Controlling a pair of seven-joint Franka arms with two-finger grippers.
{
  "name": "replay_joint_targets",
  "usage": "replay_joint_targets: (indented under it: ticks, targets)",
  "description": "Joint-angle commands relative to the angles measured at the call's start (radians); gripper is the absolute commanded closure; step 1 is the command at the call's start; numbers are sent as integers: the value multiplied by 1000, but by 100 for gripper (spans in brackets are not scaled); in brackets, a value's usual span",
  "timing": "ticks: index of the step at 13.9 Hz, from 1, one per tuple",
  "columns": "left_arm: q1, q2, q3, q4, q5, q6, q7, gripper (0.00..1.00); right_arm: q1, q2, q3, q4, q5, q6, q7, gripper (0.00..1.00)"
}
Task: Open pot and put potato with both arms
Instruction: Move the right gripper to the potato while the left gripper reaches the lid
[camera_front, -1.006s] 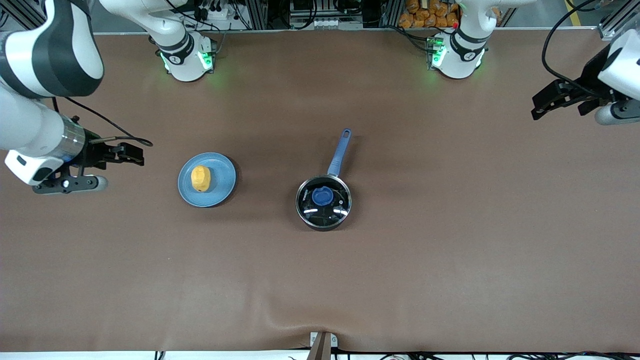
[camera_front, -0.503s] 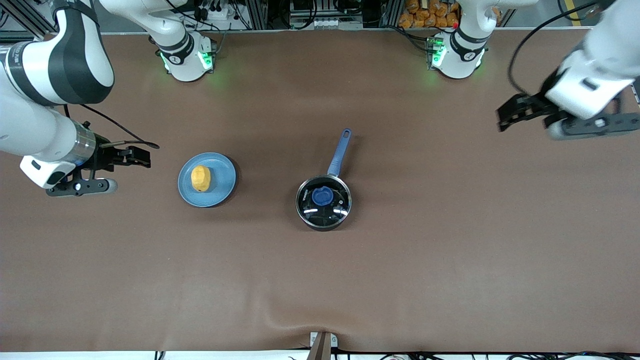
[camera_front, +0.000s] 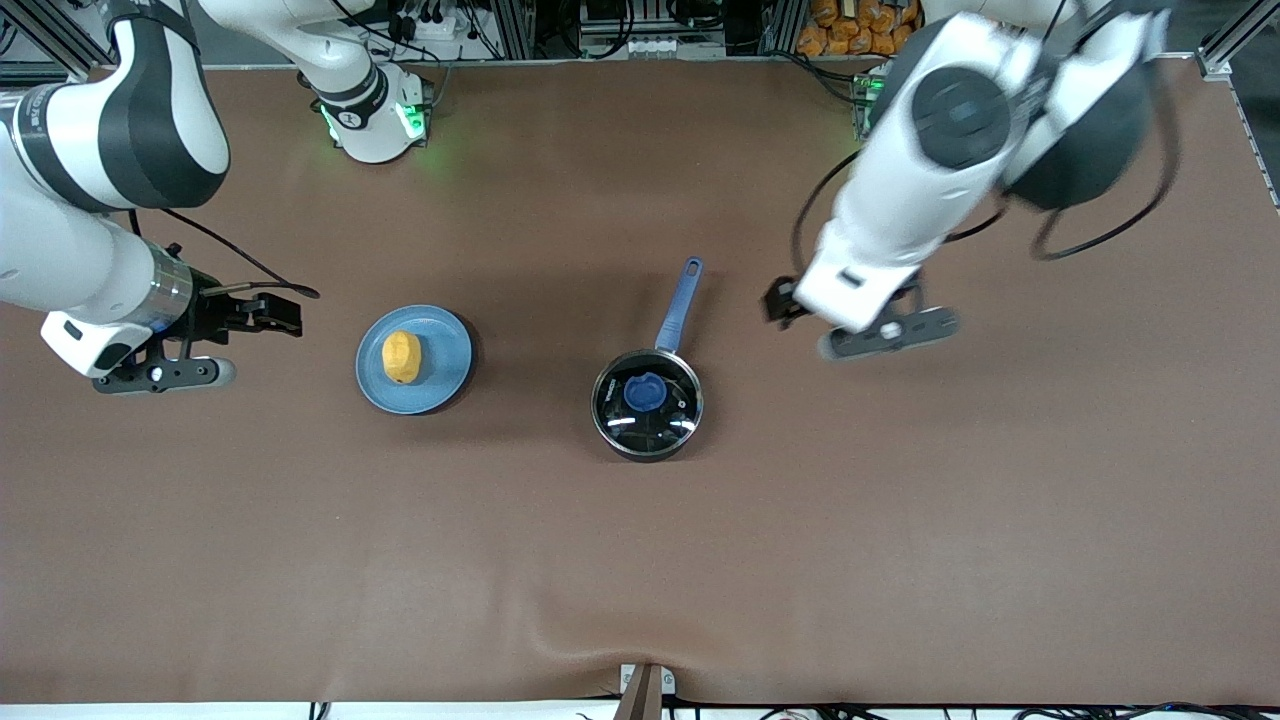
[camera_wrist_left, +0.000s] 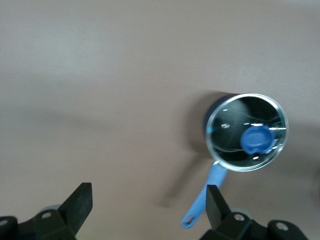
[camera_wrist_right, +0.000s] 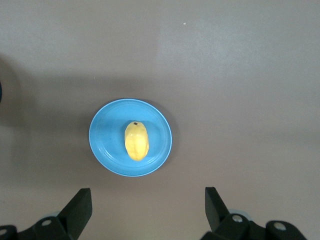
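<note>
The black pot (camera_front: 648, 420) stands mid-table with its glass lid and blue knob (camera_front: 645, 391) on, its blue handle (camera_front: 680, 303) pointing toward the bases. It also shows in the left wrist view (camera_wrist_left: 230, 125). The yellow potato (camera_front: 402, 357) lies on a blue plate (camera_front: 445, 365) toward the right arm's end; the right wrist view shows the potato (camera_wrist_right: 136, 141) and the plate (camera_wrist_right: 107, 145). My left gripper (camera_front: 780, 300) (camera_wrist_left: 147, 207) is open and empty, in the air beside the pot's handle. My right gripper (camera_front: 285, 315) (camera_wrist_right: 147, 207) is open and empty beside the plate.
The two arm bases (camera_front: 375, 115) (camera_front: 915, 110) stand along the table's edge farthest from the front camera. Orange items (camera_front: 860, 25) are heaped off the table there. The brown cloth has a wrinkle (camera_front: 640, 650) at the edge nearest the front camera.
My left arm has swung in from its end of the table to a spot beside the pot's handle. My right gripper shifted slightly toward the plate, then held still.
</note>
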Motion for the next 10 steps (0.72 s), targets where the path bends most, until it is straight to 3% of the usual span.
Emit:
replay_joint_targets:
  ticks: [1, 4, 8, 10]
  targets:
    - [-75, 113, 18, 76, 25, 77, -92, 0, 1, -16, 3, -98, 1, 104, 3, 0]
    - [-143, 194, 22, 132, 40, 100, -191, 0, 4, -14, 5, -170, 2, 181, 5, 0]
    - [-203, 257, 57, 143, 40, 167, -249, 0, 19, -11, 12, -328, 9, 397, 8, 0]
    - [-232, 285, 82, 145, 40, 201, -280, 0, 22, -3, 20, -399, 54, 489, 8, 0]
